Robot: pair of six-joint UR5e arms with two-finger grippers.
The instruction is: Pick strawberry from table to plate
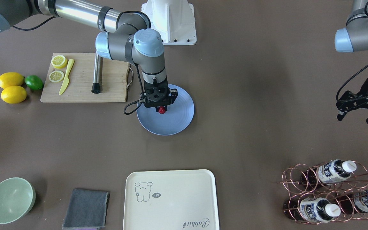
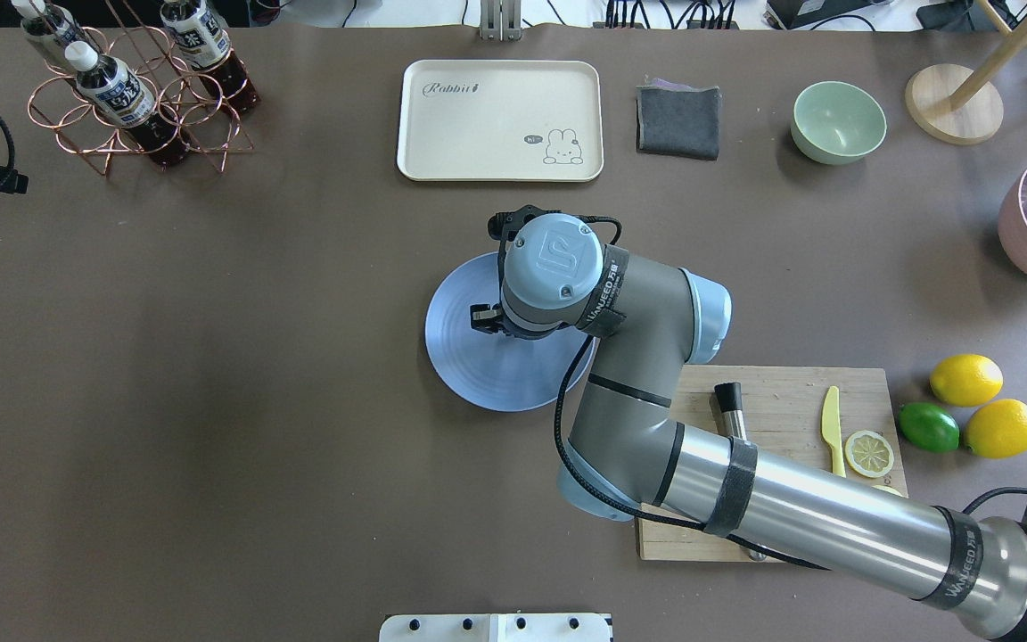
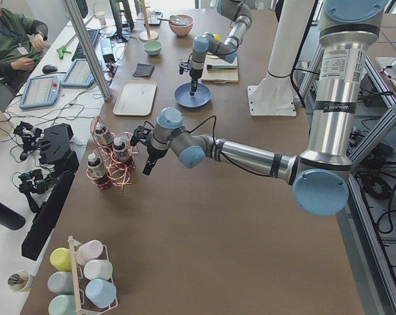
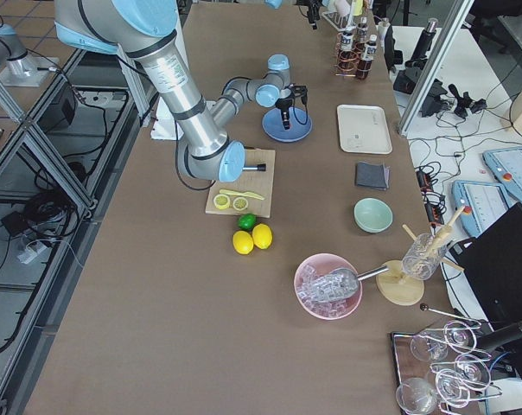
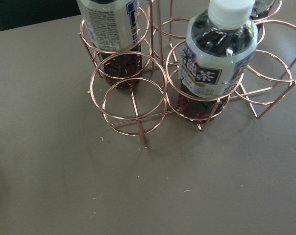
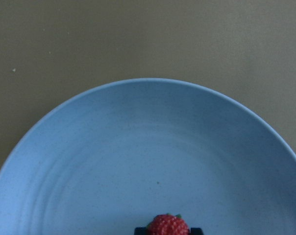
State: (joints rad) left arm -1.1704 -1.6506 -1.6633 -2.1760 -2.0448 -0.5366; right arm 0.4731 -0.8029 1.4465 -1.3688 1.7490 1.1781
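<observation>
The strawberry (image 1: 162, 110) is small, red and bumpy, and it is held just over the pale blue plate (image 1: 171, 123), in its half nearer the robot. My right gripper (image 1: 162, 111) points straight down and is shut on the strawberry. The right wrist view shows the strawberry (image 6: 168, 225) at the bottom edge between two dark fingertips, with the plate (image 6: 138, 161) filling the view below it. In the overhead view the wrist hides the berry above the plate (image 2: 469, 366). My left gripper (image 1: 355, 118) hangs open and empty, far off over the brown table (image 1: 251, 80), near the bottle rack (image 5: 153, 88).
A wooden cutting board (image 1: 81, 89) with lemon slices, a yellow knife and a metal rod lies beside the plate. Two lemons (image 1: 11, 88) and a lime sit past it. A cream tray (image 1: 171, 201), grey cloth (image 1: 86, 207), green bowl (image 1: 10, 199) and copper bottle rack (image 1: 327, 191) line the far edge.
</observation>
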